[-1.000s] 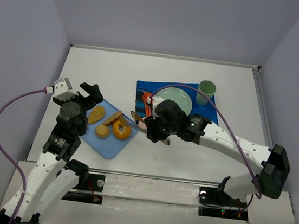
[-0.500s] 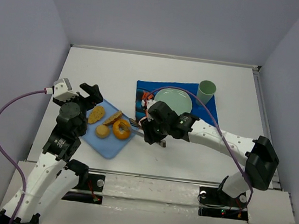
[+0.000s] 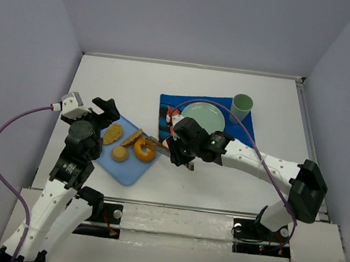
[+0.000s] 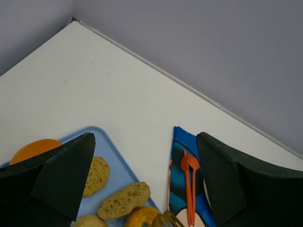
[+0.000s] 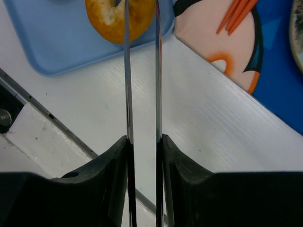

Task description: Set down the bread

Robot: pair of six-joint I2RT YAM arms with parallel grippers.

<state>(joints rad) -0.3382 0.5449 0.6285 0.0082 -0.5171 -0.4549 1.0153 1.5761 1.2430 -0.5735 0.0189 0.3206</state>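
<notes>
Two arms reach over one white surface (image 3: 220,175). One blue tray (image 3: 128,171) on the left carries four pieces of bread. They are one long slice (image 3: 112,134), a second long slice (image 3: 131,138), one small round piece (image 3: 120,153) and one bread ring (image 3: 141,157). A fifth, orange rounded thing (image 4: 35,149) shows at the tray's left only in the left wrist view, half behind a jaw; its kind cannot be told.

The bread ring lies flat with its hole upward at the tray's right edge. Being round, it shows no long axis. Both slices run from near-left to far-right.

The right gripper (image 5: 142,144) has its jaws clenched on one pair of gold tongs (image 3: 160,145), which run leftward to the ring. One tong arm crosses the hole and the other the outer rim; whether they pinch the ring cannot be told. The left gripper (image 4: 144,165) hovers at the tray's far-left, its jaws released and spread wide.

On the right lies one blue placemat (image 3: 169,101) bearing one green plate (image 3: 209,115), one green cup (image 3: 242,107) and two orange utensils (image 4: 189,164).
</notes>
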